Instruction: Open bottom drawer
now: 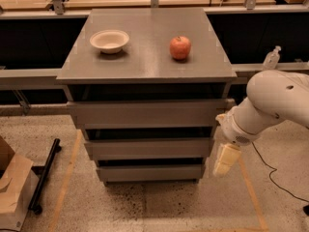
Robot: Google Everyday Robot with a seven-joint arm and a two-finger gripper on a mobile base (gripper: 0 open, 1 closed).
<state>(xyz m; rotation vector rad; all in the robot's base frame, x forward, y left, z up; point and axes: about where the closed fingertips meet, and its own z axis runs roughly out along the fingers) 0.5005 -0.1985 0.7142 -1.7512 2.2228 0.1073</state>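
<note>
The grey cabinet [145, 47] has three flat, handle-less drawer fronts stacked below its top. The bottom drawer [149, 172] is the lowest and narrowest front, and sits flush like the two above it. My gripper [224, 160] hangs from the white arm [270, 105] at the cabinet's right side. It points down, just right of the bottom drawer's right end, level with the gap above it.
A white bowl [109, 40] and a red apple [180, 47] sit on the cabinet top. A cardboard box [12, 192] and a black bar [44, 175] lie on the floor at left. A cable [275, 180] runs across the floor at right. Yellow tape lines flank the cabinet.
</note>
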